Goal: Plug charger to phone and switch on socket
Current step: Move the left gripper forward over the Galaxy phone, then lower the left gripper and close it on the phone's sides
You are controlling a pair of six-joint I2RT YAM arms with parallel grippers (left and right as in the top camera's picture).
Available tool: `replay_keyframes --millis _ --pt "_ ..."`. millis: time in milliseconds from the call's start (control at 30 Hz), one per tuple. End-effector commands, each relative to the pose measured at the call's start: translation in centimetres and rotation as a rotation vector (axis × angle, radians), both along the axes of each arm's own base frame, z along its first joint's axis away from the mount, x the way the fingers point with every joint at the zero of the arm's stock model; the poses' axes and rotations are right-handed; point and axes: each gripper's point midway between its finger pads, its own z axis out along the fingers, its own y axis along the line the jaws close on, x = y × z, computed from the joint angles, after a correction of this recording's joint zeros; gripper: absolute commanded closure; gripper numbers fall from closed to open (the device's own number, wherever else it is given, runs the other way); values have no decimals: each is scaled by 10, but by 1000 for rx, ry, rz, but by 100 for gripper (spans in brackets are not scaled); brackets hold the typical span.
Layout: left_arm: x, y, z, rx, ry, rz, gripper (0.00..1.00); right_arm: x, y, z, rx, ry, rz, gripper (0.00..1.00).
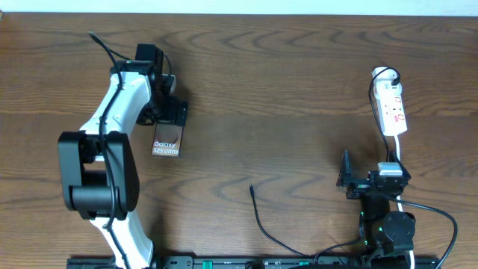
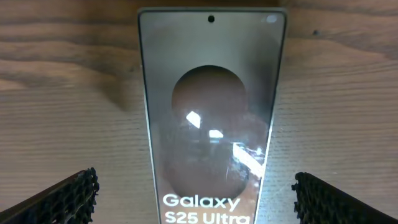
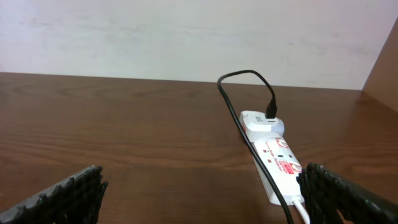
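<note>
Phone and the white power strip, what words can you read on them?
"Galaxy S25 Ultra": white letters near the bottom of the phone screen, clear in the left wrist view.
Power strip: red printed marks on its top, too small and blurred to read in any view.
Nothing else here has readable text.

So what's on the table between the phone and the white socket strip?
Nothing: in the overhead view only bare table lies between the phone and the socket. The charger's tip lies off that line, lower in the picture.
</note>
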Motion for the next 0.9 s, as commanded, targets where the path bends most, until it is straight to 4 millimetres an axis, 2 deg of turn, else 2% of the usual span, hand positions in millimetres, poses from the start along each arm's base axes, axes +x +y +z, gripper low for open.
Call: replay_keyframes --millis 0,133,267,633,867 --pt "1 0 -11 0 28 15 1 0 -2 0 -5 -1 -10 1" --pt "0 -5 -21 -4 47 3 1 0 -2 0 -5 -1 -10 1" --pt "0 -9 -22 -4 46 -7 1 0 -2 0 -5 -1 -10 1" --pt "-6 -9 -38 -4 47 -10 1 0 -2 0 -5 -1 -10 1" --pt "-6 -9 -39 -3 49 -11 1 0 -2 0 -5 -1 -10 1"
